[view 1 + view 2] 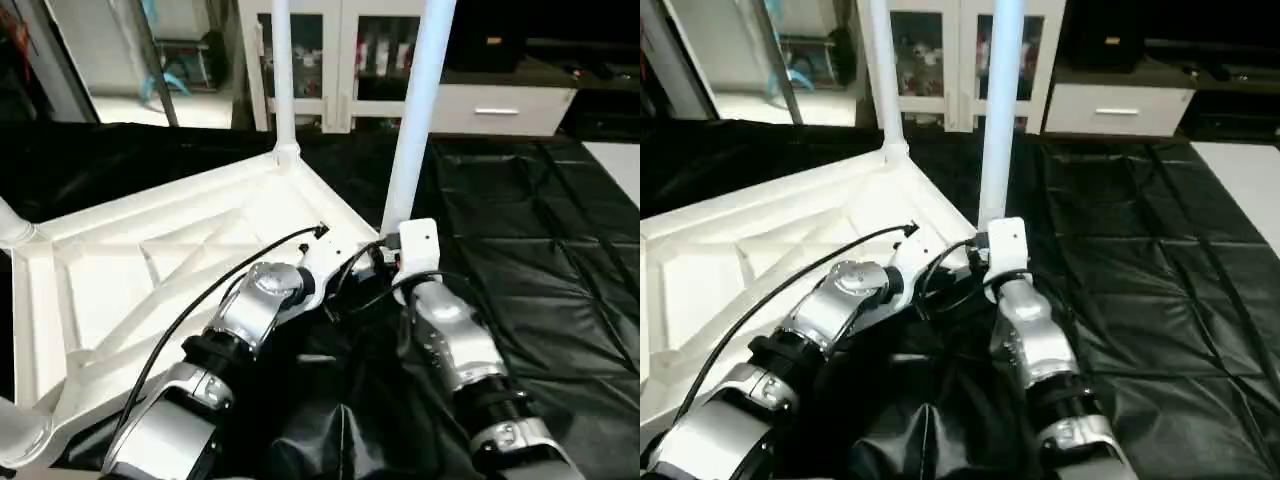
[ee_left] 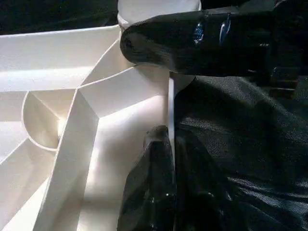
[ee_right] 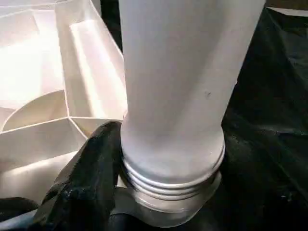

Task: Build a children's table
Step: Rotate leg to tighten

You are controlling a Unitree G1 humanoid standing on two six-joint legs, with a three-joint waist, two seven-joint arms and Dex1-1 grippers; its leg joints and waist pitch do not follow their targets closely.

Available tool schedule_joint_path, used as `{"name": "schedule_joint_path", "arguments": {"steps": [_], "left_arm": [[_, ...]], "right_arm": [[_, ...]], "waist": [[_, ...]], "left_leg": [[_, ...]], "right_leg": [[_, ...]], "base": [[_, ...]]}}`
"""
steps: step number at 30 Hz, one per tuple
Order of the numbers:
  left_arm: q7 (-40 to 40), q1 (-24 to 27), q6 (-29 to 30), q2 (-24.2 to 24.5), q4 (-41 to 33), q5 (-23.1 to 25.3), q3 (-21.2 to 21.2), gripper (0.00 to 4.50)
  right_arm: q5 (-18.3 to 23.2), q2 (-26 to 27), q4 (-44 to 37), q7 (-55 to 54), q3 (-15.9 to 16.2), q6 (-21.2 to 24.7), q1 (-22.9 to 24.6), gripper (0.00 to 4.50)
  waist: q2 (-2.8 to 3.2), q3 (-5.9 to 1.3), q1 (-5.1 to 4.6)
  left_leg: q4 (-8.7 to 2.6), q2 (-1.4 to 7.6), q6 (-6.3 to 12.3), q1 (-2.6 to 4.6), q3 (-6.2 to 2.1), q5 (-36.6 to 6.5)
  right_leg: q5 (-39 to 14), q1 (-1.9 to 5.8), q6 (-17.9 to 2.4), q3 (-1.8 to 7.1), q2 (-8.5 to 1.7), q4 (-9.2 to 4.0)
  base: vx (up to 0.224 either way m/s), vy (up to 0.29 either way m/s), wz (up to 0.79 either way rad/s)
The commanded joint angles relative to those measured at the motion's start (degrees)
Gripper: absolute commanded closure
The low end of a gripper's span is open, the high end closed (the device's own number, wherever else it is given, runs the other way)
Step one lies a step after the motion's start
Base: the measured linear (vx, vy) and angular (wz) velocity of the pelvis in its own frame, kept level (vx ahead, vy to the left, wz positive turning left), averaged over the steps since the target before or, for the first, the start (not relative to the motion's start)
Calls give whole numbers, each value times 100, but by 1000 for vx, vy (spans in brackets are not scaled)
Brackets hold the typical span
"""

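Two grippers at the near corner — left gripper (image 2: pixel 161 159) closed on the tabletop (image 1: pixel 150 250) rim to steady it, right gripper (image 3: pixel 144 192) clasping the near leg (image 1: pixel 415 110) at its threads, apparently to screw it in. Farther back, far leg (image 1: pixel 282 70) stands seated.

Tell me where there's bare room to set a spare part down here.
The black mat beyond and beside the right arm lies bare. It's crowded at the tabletop corner, where both grippers meet around the near leg.
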Motion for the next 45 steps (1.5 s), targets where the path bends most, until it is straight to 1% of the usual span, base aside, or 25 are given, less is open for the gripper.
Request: {"name": "schedule_joint_path", "arguments": {"steps": [1, 2, 5, 6, 8, 10, 11, 13, 15, 16, 18, 19, 20, 21, 22, 23, 24, 25, 26, 28, 32, 34, 39, 44, 45], "left_arm": [[370, 141, -166, 76, 316, -32, 224, 450], [331, 165, -187, 90, 313, -27, 199, 450], [274, 192, -241, 115, 338, -17, 177, 450], [246, 201, -272, 131, 365, -12, 164, 450], [161, 244, -291, 184, 332, 0, 128, 450], [-41, 340, -267, 276, 212, 15, 57, 450], [-189, 404, -253, 336, 119, 22, 4, 450], [-562, 543, -186, 459, -86, 5, -118, 450], [-938, 676, -118, 580, -286, -19, -252, 450], [-1192, 757, -110, 669, -412, -25, -357, 450], [-1752, 927, -74, 875, -712, -63, -584, 450], [-1893, 972, -41, 933, -804, -80, -643, 450], [-2054, 1017, -74, 998, -902, -107, -707, 450], [-2116, 1034, -87, 1023, -940, -117, -731, 450], [-2456, 1127, -79, 1154, -1170, -195, -853, 450], [-2780, 1212, -93, 1272, -1382, -270, -963, 450], [-3014, 1268, -134, 1346, -1521, -329, -1037, 450], [-3188, 1305, -85, 1403, -1640, -378, -1101, 450], [-3451, 1354, -20, 1498, -1829, -427, -1213, 450], [-3501, 1357, -36, 1532, -1877, -391, -1260, 450], [-3649, 1355, 72, 1579, -1975, -379, -1323, 450], [-3660, 1355, 107, 1590, -2040, -384, -1306, 450], [-3669, 1364, 191, 1661, -2173, -404, -1292, 450], [-3631, 1370, 205, 1664, -2171, -396, -1256, 450], [-3626, 1373, 205, 1666, -2171, -396, -1251, 450]], "right_arm": [[-250, 5, 370, -243, -16, 123, 134, 180], [-214, 41, 270, -55, 41, -19, 150, 180], [-142, 44, 72, 111, 47, -220, 182, 180], [-89, 30, -44, 135, 18, -274, 210, 145], [-39, -70, -292, 291, 29, -244, 303, 110], [6, -265, -645, 583, 72, -96, 453, 110], [76, -378, -812, 809, 87, 6, 524, 97], [165, -624, -1057, 1252, 138, 129, 630, 71], [233, -877, -1269, 1727, 229, 167, 714, 67], [305, -1052, -1423, 2083, 312, 241, 766, 67], [542, -1484, -1821, 2968, 512, 422, 904, 67], [605, -1613, -1961, 3210, 565, 499, 955, 67], [632, -1772, -2083, 3455, 632, 482, 1007, 67], [642, -1833, -2131, 3550, 658, 476, 1027, 67], [735, -2109, -2345, 4004, 729, 494, 1121, 67], [809, -2357, -2516, 4399, 786, 496, 1196, 67], [836, -2526, -2593, 4648, 827, 479, 1230, 67], [853, -2689, -2645, 4882, 871, 449, 1252, 67], [879, -2993, -2731, 5322, 951, 405, 1277, 67], [912, -3137, -2783, 5540, 981, 427, 1279, 67], [977, -3419, -2883, 5996, 1074, 510, 1234, 67], [917, -3547, -2881, 6219, 1166, 511, 1183, 67], [893, -3671, -2809, 6500, 1261, 500, 1093, 67], [923, -3593, -2694, 6568, 1222, 512, 1001, 67], [929, -3575, -2676, 6567, 1213, 513, 984, 84]], "waist": [[-119, -208, 6], [-149, -201, 6], [-128, -193, 18], [-128, -190, 17], [-140, -201, 37], [-139, -198, 49], [-155, -187, 30], [-147, -179, 27], [-120, -176, 11], [-131, -173, 18], [-132, -173, 32], [-128, -182, 64], [-120, -182, 44], [-120, -182, 44], [-119, -210, 70], [-119, -201, 89], [-72, -202, 125], [-93, -204, 118], [-92, -216, 161], [-99, -198, 190], [-119, -175, 191], [-126, -183, 187], [-148, -207, 191], [-164, -215, 193], [-162, -214, 193]], "left_leg": [[-475, 389, 274, -7, -211, -1006], [-476, 391, 290, -4, -205, -1075], [-495, 403, 254, 5, -217, -1209], [-500, 403, 250, 4, -218, -1215], [-493, 411, 272, 0, -213, -1100], [-493, 414, 313, -19, -214, -1000], [-498, 411, 391, -39, -214, -991], [-502, 426, 394, -45, -225, -1124], [-505, 428, 364, -25, -221, -1166], [-506, 432, 366, -27, -221, -1199], [-507, 447, 391, -30, -221, -1164], [-497, 469, 439, -15, -218, -1053], [-497, 467, 475, -29, -210, -939], [-497, 467, 475, -29, -210, -939], [-462, 474, 534, -13, -205, -752], [-464, 483, 594, -12, -196, -656], [-465, 498, 600, -4, -213, -671], [-459, 490, 628, -8, -194, -624], [-445, 494, 655, 37, -184, -616], [-442, 490, 678, 29, -172, -624], [-471, 487, 503, 23, -193, -895], [-466, 489, 461, 25, -201, -864], [-428, 478, 607, 18, -193, -576], [-410, 478, 703, 17, -194, -447], [-409, 476, 706, 18, -193, -451]], "right_leg": [[-1078, 158, -1238, 258, -441, -445], [-1240, 152, -1214, 258, -446, -463], [-1581, 140, -1114, 263, -452, -489], [-1595, 136, -1100, 263, -450, -495], [-1392, 149, -1087, 270, -444, -470], [-1208, 164, -1110, 269, -442, -451], [-1131, 184, -1120, 262, -437, -444], [-1474, 184, -1096, 259, -462, -478], [-1613, 150, -1099, 273, -457, -499], [-1628, 162, -1110, 273, -449, -499], [-1511, 165, -1137, 281, -446, -483], [-1248, 175, -1181, 289, -451, -453], [-994, 164, -1287, 279, -434, -423], [-994, 164, -1287, 279, -434, -423], [-554, 195, -1419, 279, -454, -373], [-346, 194, -1482, 278, -447, -355], [-292, 207, -1506, 273, -461, -339], [-171, 205, -1546, 274, -446, -330], [-87, 195, -1586, 269, -440, -321], [-59, 191, -1633, 275, -443, -320], [-591, 209, -1580, 276, -458, -365], [-594, 220, -1572, 276, -461, -361], [-250, 229, -1640, 270, -458, -316], [-136, 233, -1693, 257, -455, -294], [-145, 229, -1701, 257, -454, -294]], "base": [[0, 0, 0], [0, 0, 0], [0, 0, 0], [0, 0, 0], [0, 0, 0], [0, 0, 0], [0, 0, 0], [0, 0, 0], [0, 0, 0], [0, 0, 0], [0, 0, 0], [0, 0, 0], [0, 0, 0], [0, 0, 0], [0, 0, 0], [0, 0, 0], [0, 0, 0], [0, 0, 0], [0, 0, 0], [0, 0, 0], [0, 0, 0], [0, 0, 0], [0, 0, 0], [0, 0, 0], [0, 0, 0]]}}
